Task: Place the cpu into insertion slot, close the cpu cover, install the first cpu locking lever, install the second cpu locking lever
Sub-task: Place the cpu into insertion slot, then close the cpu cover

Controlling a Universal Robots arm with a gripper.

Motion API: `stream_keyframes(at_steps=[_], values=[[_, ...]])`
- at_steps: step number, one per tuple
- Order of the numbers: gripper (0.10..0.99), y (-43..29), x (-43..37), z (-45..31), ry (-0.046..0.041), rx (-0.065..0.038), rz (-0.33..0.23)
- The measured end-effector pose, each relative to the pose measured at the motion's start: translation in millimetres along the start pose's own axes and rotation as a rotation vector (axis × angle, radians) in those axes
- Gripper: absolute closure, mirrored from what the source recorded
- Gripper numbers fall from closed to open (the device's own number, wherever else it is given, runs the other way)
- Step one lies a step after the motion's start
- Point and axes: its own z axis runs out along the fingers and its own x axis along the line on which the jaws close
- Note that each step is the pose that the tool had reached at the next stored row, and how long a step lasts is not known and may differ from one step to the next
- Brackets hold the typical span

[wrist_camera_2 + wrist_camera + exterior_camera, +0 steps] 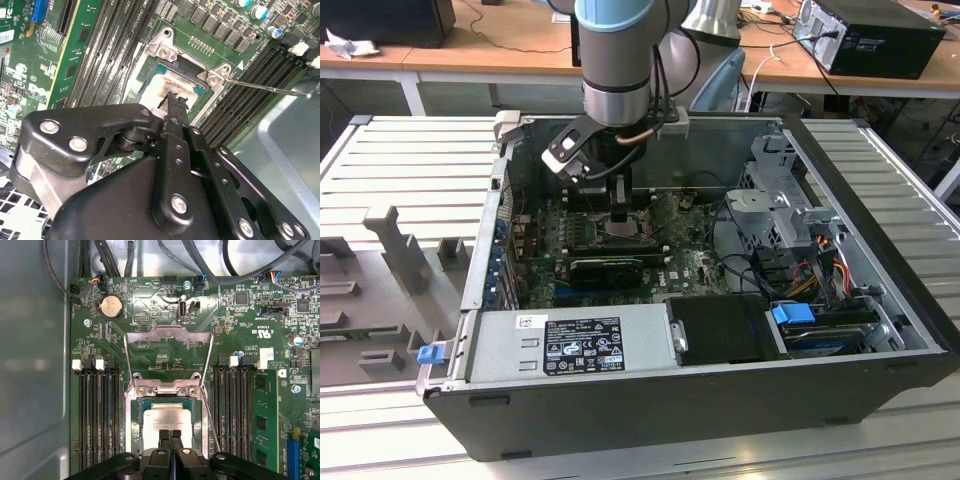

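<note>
1. On the exterior view's left of the insertion slot (141, 430), the green motherboard (542, 245) is seen lying flat inside the opened computer case (620, 410).
2. Within the insertion slot the cpu (167, 417) is found, lying flat and square to the frame, and it is judged to be seated.
3. The cpu is judged to be light, stiff and slick-faced, with fragile contacts beneath. It is best taken by two opposite edges and never slid sideways across the slot.
4. Directly over the insertion slot the gripper (170, 434) is held, its jaws drawn together with nothing seen between them. Whether the tips touch the chip cannot be told.
5. The cpu cover (167, 334) is hinged at one edge of the slot and swung back clear of it, so the slot is left uncovered.
6. A thin locking lever (270, 88) is seen unlatched, slanting away from the slot.
7. On the exterior view's right of the slot a drive cage (780, 195) is mounted, well apart.
</note>
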Motion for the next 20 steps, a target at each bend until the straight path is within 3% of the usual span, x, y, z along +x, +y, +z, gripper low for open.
stream_keyframes(at_steps=[14,15,20], values=[[0.980,0.7,0.2,-8.5,-0.0083,0.000,0.000],[0.980,7.9,0.0,-8.2,-0.0086,0.004,0.000],[0.980,16.0,-0.9,-7.7,-0.0087,0.004,0.001]])
